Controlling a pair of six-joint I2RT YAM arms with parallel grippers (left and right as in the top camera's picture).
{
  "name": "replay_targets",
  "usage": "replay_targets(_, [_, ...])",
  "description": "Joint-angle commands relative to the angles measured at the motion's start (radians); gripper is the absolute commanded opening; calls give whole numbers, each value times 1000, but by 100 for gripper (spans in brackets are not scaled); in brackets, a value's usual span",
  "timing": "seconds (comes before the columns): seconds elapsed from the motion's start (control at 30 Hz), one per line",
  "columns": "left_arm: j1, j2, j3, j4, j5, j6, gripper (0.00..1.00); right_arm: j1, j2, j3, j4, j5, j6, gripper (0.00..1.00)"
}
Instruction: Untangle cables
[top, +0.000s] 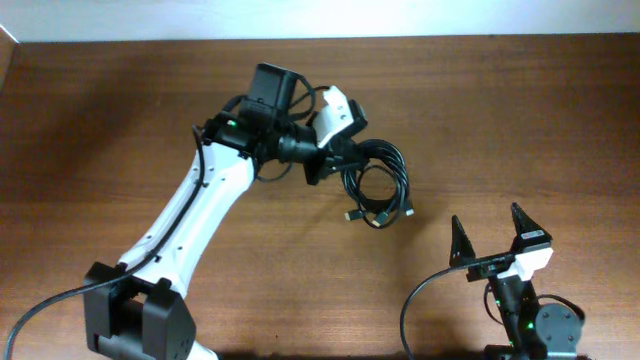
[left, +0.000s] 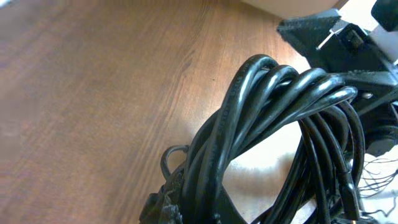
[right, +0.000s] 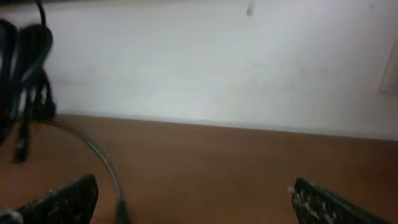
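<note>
The cables (top: 377, 183) are a coiled bundle of thin black cords with small plugs hanging at the lower end, near the middle of the wooden table. My left gripper (top: 335, 158) is shut on the bundle's upper left side and holds it up. In the left wrist view the thick loop of cords (left: 273, 118) fills the frame and runs down between the fingers (left: 205, 208). My right gripper (top: 491, 232) is open and empty at the lower right, apart from the bundle. In the right wrist view the cables (right: 25, 74) hang at the far left, beyond its spread fingers (right: 196, 199).
The brown wooden table (top: 120, 120) meets a white wall (right: 217, 62) at the back. A thick black wire (top: 415, 305) curves beside the right arm base. Another thick wire (top: 40, 310) runs to the left arm base at the lower left.
</note>
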Motion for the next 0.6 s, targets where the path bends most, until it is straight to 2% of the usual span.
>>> replay_targets(0.0, [14,-29,25,-8,92,129,0,6,6,171,-171,-68,31,99])
replay_targets(0.17, [14,-29,25,-8,118,234,0,6,189,523,-513,-119,29,99])
replay_targets(0.4, [14,-29,25,-14,302,370,0,6,671,1064,-970,-302,27,99])
replay_targets(0.47, [14,-29,25,-15,382,422,0,6,729,1095,-975,-372,38,99])
replay_targets(0.5, [13,-29,25,-15,458,444,0,6,766,1095,-964,-563,37,99])
replay_targets(0.57, [9,-29,25,-14,491,447,0,6,792,1095,-951,-678,37,99])
